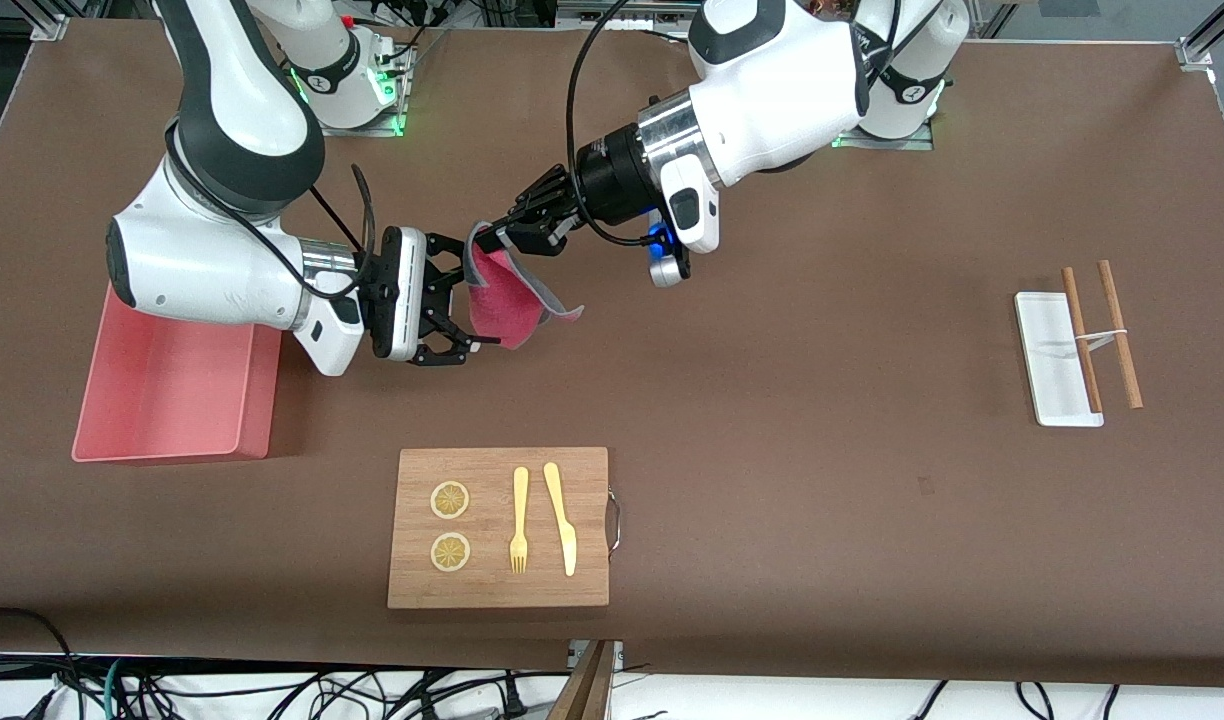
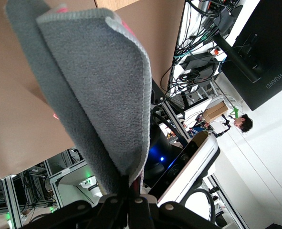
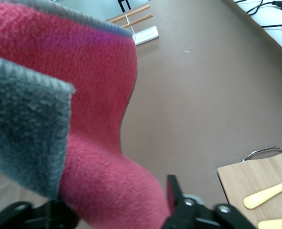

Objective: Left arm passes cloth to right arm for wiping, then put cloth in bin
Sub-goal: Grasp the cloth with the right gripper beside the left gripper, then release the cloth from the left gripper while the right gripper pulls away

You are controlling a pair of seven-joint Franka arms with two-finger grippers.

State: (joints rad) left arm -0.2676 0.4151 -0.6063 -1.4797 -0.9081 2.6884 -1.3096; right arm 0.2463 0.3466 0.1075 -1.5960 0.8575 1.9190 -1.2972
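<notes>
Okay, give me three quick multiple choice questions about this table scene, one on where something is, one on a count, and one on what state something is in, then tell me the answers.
1. Where are the fork and knife?
A. In the pink bin
B. On the wooden board
C. On the white tray

2. How many lemon slices lie on the board?
A. One
B. Two
C. Four

3. What is the left tool doing?
A. Shut on the cloth in the air
B. Open above the tray
C. Resting on the board

Answers:
1. B, the fork and knife lie side by side on the wooden board.
2. B, two lemon slices sit one nearer the front camera than the other.
3. A, the left tool pinches the cloth, which hangs between the right tool's fingers.
</notes>
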